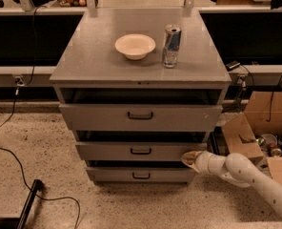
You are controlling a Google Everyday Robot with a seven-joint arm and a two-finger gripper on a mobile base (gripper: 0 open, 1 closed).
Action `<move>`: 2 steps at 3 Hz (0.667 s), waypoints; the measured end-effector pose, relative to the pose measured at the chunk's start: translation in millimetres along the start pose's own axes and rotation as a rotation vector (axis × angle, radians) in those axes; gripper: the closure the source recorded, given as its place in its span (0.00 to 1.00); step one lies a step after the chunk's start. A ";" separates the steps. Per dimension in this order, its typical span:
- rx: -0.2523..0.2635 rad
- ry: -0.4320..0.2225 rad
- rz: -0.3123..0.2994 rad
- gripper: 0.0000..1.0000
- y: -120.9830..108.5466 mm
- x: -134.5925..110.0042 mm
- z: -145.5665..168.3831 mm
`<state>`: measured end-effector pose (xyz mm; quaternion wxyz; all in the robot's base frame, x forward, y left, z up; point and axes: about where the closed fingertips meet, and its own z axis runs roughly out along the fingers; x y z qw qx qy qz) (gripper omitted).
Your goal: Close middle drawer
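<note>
The middle drawer (140, 151) is the second of three in a grey metal cabinet, with a low flat front and a small black centre handle (140, 151). It stands slightly out, with a dark gap above it. My gripper (190, 158) reaches in from the lower right on a white arm (246, 173). Its tip touches the right end of the middle drawer's front. The top drawer (140, 116) sticks out further than the middle one. The bottom drawer (141, 175) sits below.
On the cabinet top (93, 56) stand a white bowl (135, 46) and a can (171, 46). Open cardboard boxes (255, 132) lie to the right on the floor. A black cable (17, 163) and a dark bar (29, 202) lie at lower left.
</note>
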<state>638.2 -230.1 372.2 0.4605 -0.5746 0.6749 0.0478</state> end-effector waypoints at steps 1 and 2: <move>-0.021 -0.036 -0.027 1.00 22.5 -19.9 -10.7; -0.130 -0.082 0.025 1.00 91.5 -47.8 -31.9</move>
